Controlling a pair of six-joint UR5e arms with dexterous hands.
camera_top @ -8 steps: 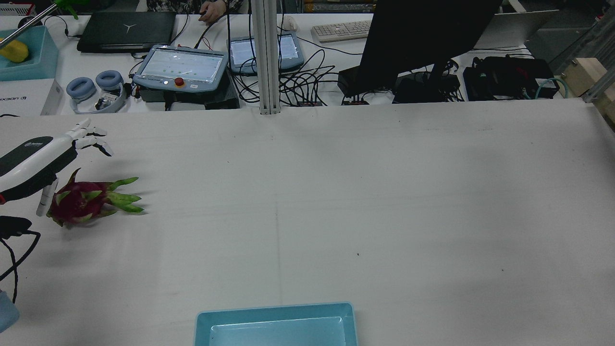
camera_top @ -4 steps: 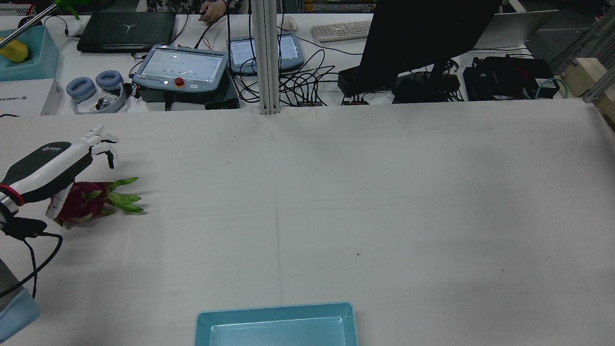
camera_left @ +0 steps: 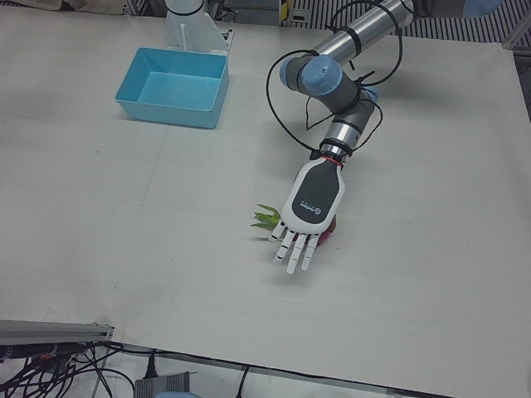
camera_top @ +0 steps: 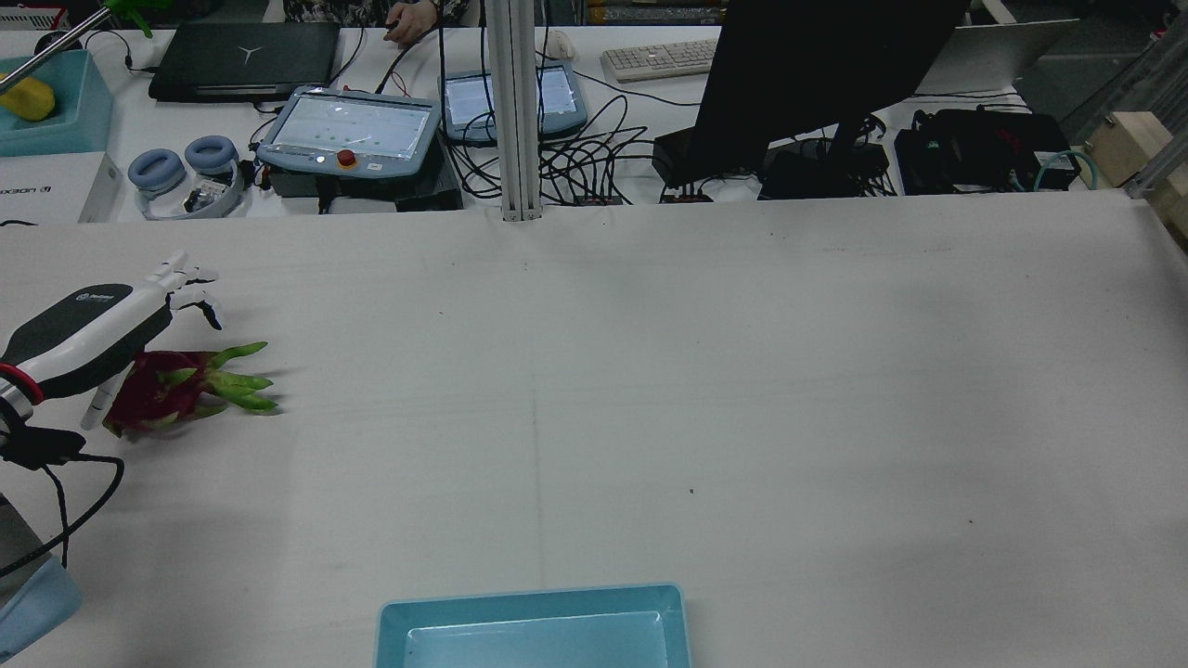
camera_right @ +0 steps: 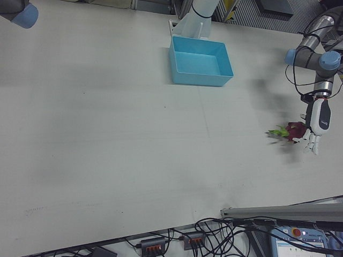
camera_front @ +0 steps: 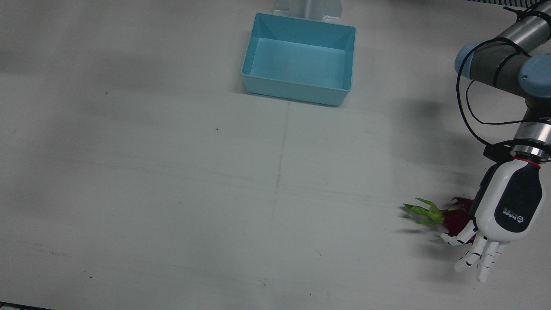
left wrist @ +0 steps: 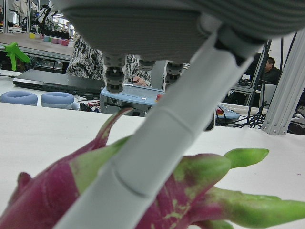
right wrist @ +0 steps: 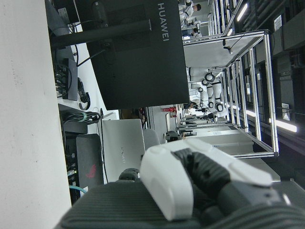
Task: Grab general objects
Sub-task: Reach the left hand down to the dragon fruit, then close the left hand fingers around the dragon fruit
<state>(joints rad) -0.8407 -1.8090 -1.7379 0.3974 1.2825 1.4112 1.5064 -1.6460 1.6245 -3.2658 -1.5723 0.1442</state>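
A magenta dragon fruit [camera_top: 153,394] with green leaf tips lies on the white table at the rear view's far left. It also shows as the fruit [camera_front: 455,217], the fruit [camera_left: 265,220] and the fruit [camera_right: 292,130]. My left hand [camera_top: 97,325] hovers just over it, open, fingers stretched out past the fruit and the thumb down beside it. The same left hand [camera_front: 503,213] covers most of the fruit from above, as does the left hand [camera_left: 309,206]. In the left hand view the fruit [left wrist: 200,191] fills the bottom, with a finger [left wrist: 157,143] slanting across it. My right hand [right wrist: 190,191] shows only partly, away from the table.
A light blue bin [camera_front: 297,92] stands at the robot-side edge in the middle, also the bin [camera_top: 529,603]. Beyond the table's far edge are an aluminium post [camera_top: 513,111], teach pendants [camera_top: 348,130], a black monitor [camera_top: 817,65] and cables.
My left hand has stayed over the dragon fruit and sunk a little toward it. The fruit has stayed where it was.
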